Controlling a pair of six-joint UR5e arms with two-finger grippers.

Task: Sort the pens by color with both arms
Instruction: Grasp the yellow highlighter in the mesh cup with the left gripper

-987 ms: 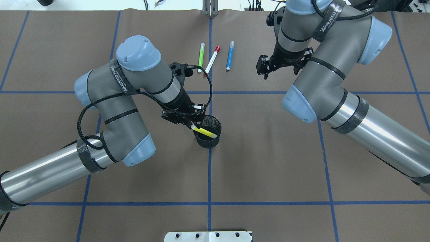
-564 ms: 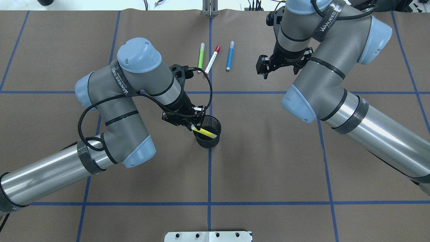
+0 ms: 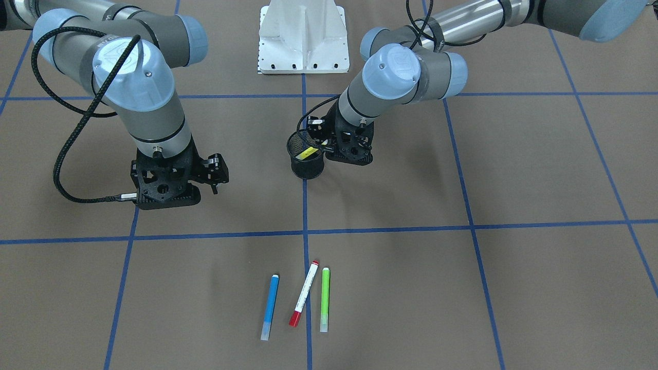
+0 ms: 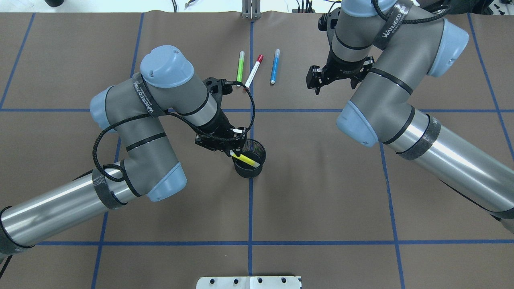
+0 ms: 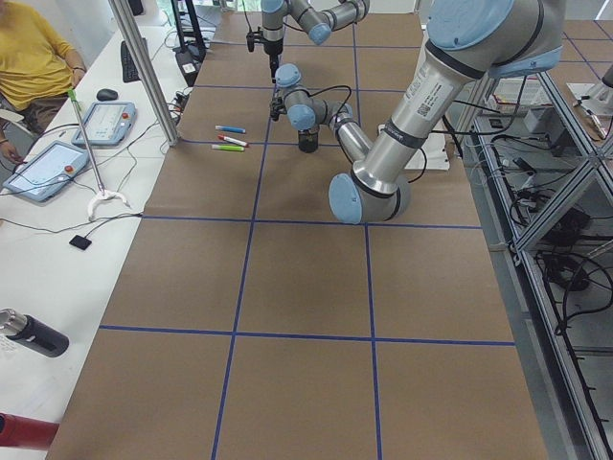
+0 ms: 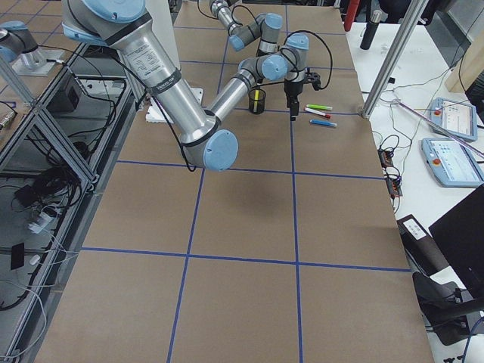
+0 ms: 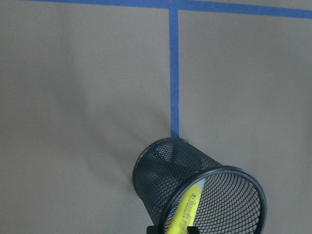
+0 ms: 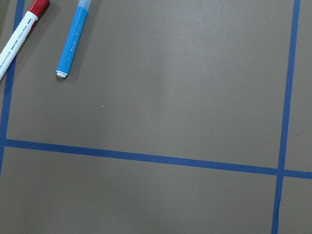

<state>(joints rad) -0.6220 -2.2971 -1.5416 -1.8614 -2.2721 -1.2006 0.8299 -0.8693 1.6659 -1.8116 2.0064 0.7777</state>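
The jaws of the left arm (image 4: 176, 96) clench the yellow pen (image 4: 245, 160) by its barrel, pale end angled into the mesh cup (image 4: 247, 172) at mid-table (image 4: 321, 180). The right arm (image 4: 385, 80) jaws are wide open and empty. The green pen (image 4: 240, 67), red-capped pen (image 4: 253, 72) and blue pen (image 4: 274, 66) lie at far centre. They are probably light, stiff, smooth and apt to roll; grasp at mid-barrel.
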